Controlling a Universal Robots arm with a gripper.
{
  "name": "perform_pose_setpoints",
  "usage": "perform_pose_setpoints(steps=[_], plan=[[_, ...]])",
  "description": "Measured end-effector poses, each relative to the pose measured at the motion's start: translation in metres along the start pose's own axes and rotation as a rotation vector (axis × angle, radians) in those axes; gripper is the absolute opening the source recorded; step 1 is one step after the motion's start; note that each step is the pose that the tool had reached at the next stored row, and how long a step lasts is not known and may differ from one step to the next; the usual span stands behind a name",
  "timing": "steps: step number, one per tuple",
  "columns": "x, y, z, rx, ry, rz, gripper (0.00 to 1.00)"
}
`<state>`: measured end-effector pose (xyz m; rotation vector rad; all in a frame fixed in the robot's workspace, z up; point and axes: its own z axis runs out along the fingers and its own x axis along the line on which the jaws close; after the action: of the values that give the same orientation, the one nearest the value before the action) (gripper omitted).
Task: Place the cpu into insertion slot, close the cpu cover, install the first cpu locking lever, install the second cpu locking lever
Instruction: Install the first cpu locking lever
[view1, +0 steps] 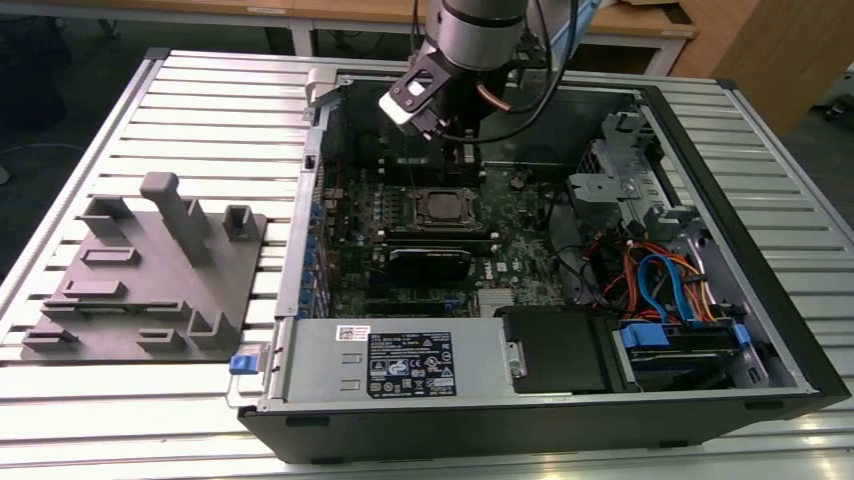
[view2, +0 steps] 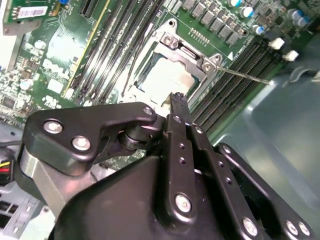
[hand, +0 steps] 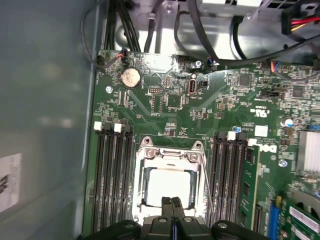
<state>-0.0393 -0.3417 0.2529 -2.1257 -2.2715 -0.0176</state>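
Cpu (hand: 167, 186) in insertion slot (hand: 136, 190), pinched tool (hand: 172, 200) at its edge

In both wrist views the black pincer (hand: 172, 201) hides the edge of the cpu (hand: 167, 184) nearest it and the strip of cpu cover (hand: 168, 158) beside that edge of the cpu.

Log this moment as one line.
cpu: seated, showing through cover window | cpu cover: down over cpu | gripper: shut, tips at cover rim, contact unclear
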Motion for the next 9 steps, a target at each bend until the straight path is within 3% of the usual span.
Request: perform_pose_setpoints(steps=[4, 9], plan=[[0.0, 0.0, -0.0009, -0.0001, -0.0003, -0.009, 0.1], [0.0, 0.0, -0.0003, 0.0026, -0.0014, -0.095, 0.1]])
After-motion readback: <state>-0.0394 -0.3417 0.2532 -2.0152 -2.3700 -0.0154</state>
